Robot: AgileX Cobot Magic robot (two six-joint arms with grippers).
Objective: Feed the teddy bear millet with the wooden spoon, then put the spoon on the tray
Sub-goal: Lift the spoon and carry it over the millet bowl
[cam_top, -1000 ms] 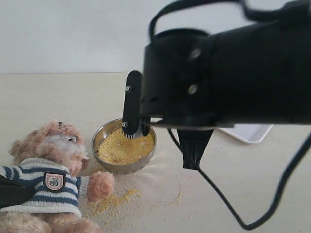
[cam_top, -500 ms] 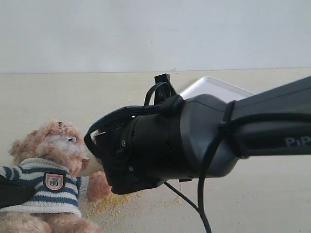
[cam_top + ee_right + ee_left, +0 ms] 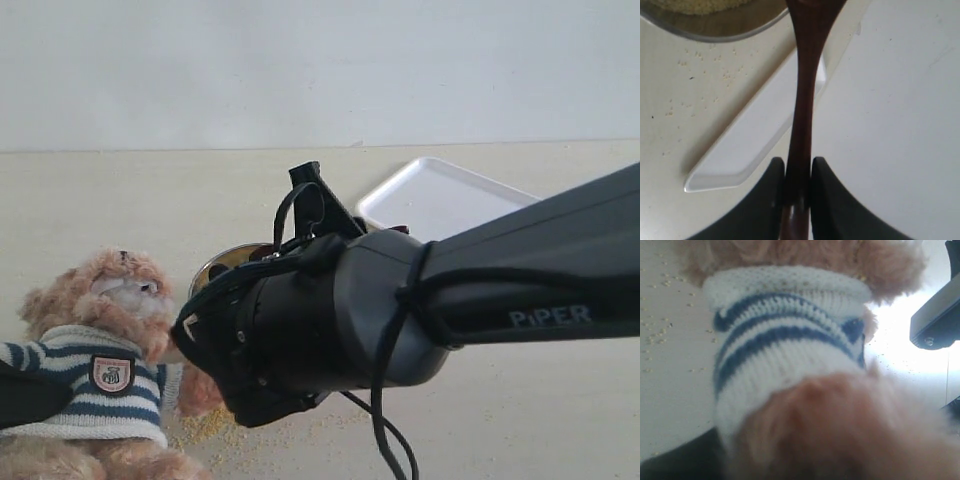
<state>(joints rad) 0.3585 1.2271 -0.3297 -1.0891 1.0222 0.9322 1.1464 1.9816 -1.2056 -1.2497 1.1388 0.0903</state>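
On table (image 3: 100, 200): one teddy bear (image 3: 110, 320), one tray (image 3: 440, 200); right gripper (image 3: 798, 167) clamps one wooden spoon (image 3: 805, 90); left gripper (image 3: 22, 395) unclear.

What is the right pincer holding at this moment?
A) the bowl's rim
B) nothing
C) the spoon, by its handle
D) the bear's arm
C: in the right wrist view the right pincer is clamped on the slim handle of the spoon.
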